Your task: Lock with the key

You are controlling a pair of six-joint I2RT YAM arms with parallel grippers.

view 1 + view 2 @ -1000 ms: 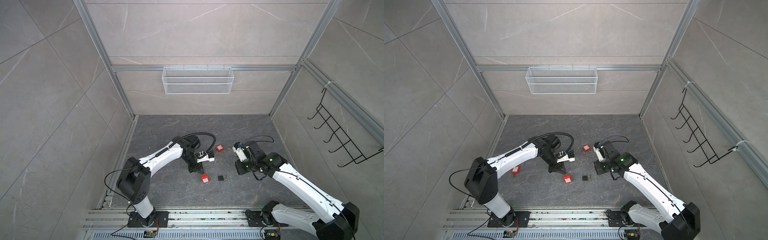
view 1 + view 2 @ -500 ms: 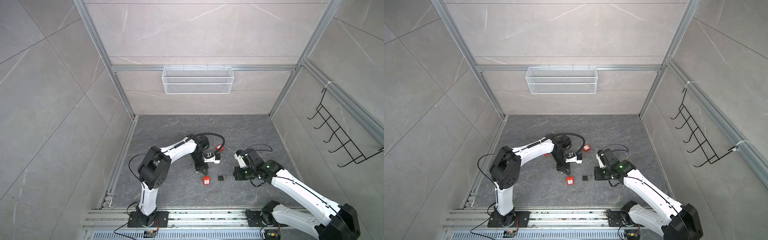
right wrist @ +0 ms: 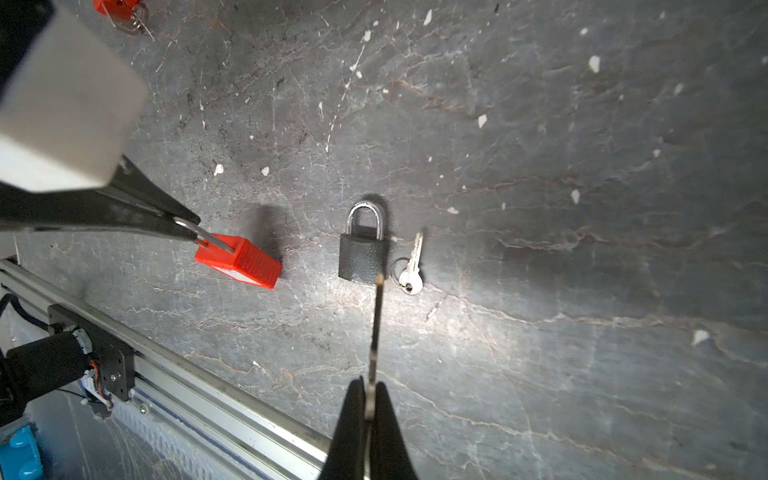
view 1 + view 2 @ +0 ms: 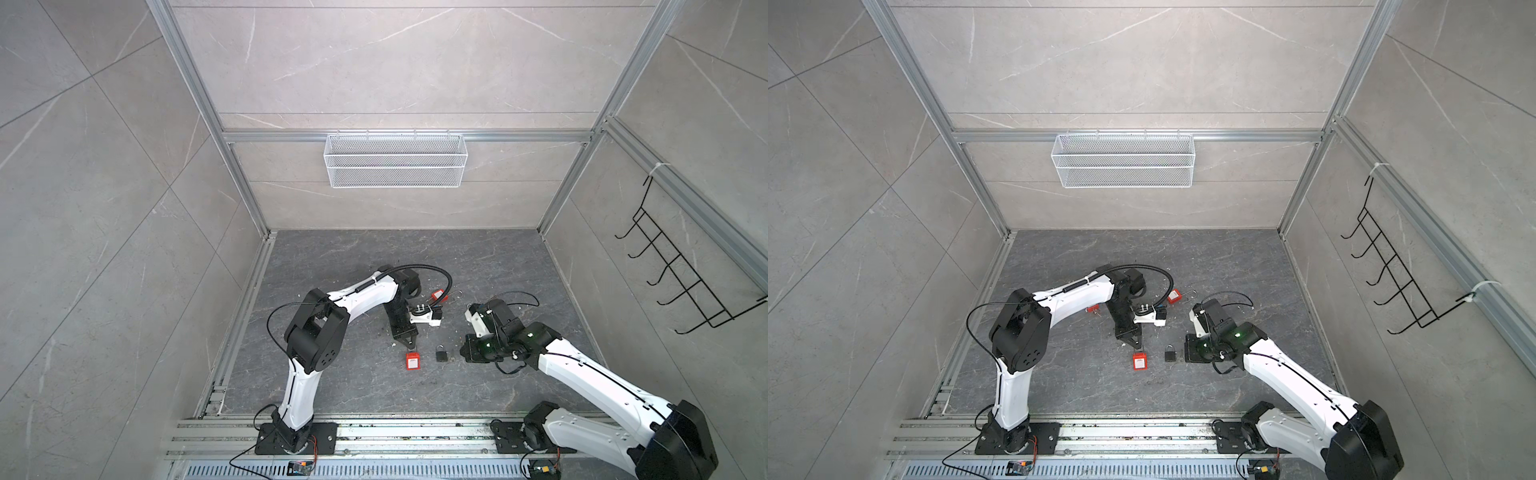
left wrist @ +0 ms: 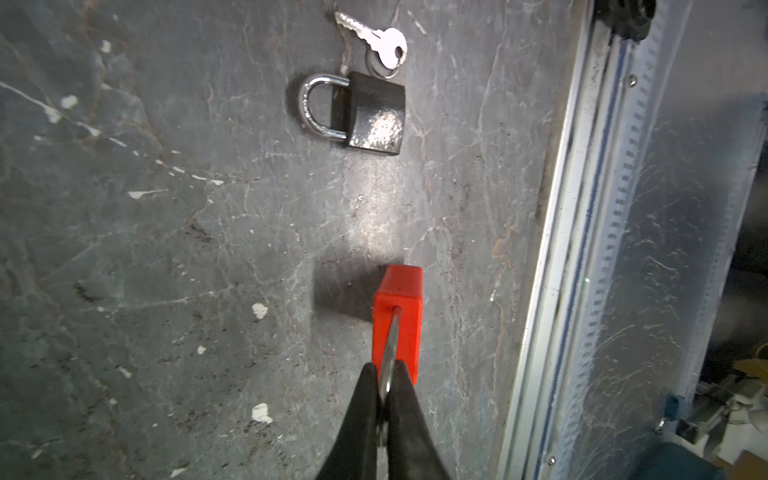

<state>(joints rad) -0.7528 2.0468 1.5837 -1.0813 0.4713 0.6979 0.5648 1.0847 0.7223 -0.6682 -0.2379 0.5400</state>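
Observation:
A black padlock point(image 4: 441, 354) point(image 4: 1170, 354) lies flat on the dark floor, its shackle pushed in. A silver key on a ring point(image 3: 411, 270) point(image 5: 384, 39) lies loose beside its body. My right gripper point(image 3: 370, 384) point(image 4: 463, 353) is shut on another key, seen edge-on, whose tip point(image 3: 379, 278) hangs just over the black padlock's point(image 3: 363, 257) bottom edge. A red padlock point(image 4: 412, 360) point(image 5: 398, 316) lies to its left. My left gripper point(image 5: 386, 368) point(image 4: 410, 343) is shut on the red padlock's point(image 3: 237, 259) metal shackle.
A second red padlock point(image 4: 436, 296) and a loose silver hook point(image 4: 457, 296) lie behind the left wrist. A third red one point(image 4: 1093, 308) sits under the left arm. The aluminium rail point(image 4: 374, 432) borders the front. A wire basket point(image 4: 395, 160) and a hook rack point(image 4: 681, 282) hang on the walls.
The left arm has folded in and its gripper has come down with the red padlock. The right gripper has moved forward and left to the black padlock. The black padlock stayed put.

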